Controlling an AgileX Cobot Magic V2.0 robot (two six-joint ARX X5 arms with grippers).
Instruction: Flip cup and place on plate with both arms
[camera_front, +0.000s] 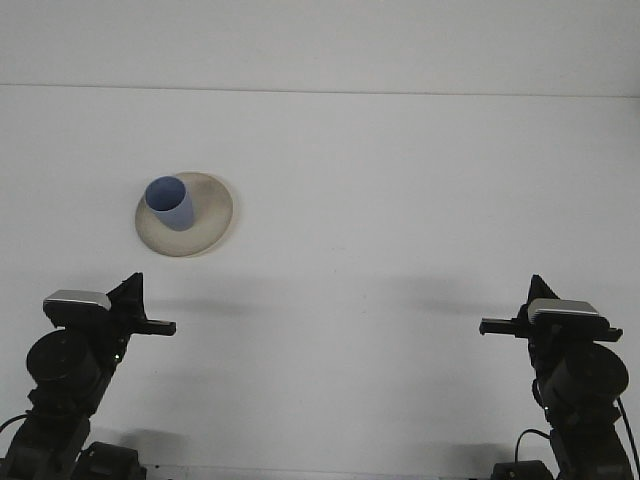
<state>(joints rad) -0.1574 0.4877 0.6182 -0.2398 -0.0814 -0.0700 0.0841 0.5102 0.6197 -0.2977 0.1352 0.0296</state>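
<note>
Spanning the whole view, the white table (400, 200) carries just two objects, both left of centre. On it lies the plate (210, 215), a round beige dish, and on the plate's left part stands the cup (170, 203), blue, mouth up, its long axis close to vertical with a slight lean toward the upper left. Cup and plate are in contact; the cup sits inside the rim, not beside it. At the near edge the two arms rest low and well apart from each other. The left gripper (133, 290) lies below the plate and slightly to its left, so the cup is ahead of it and a little to the right; its fingers show as a single dark wedge, drawn together on nothing. The right gripper (541, 288) sits far across the table, also pinched together and empty. By position the left arm is clearly the nearer to the cup. With the cup upright on the plate, the task looks complete. No brand, label or writing can be read anywhere.
</note>
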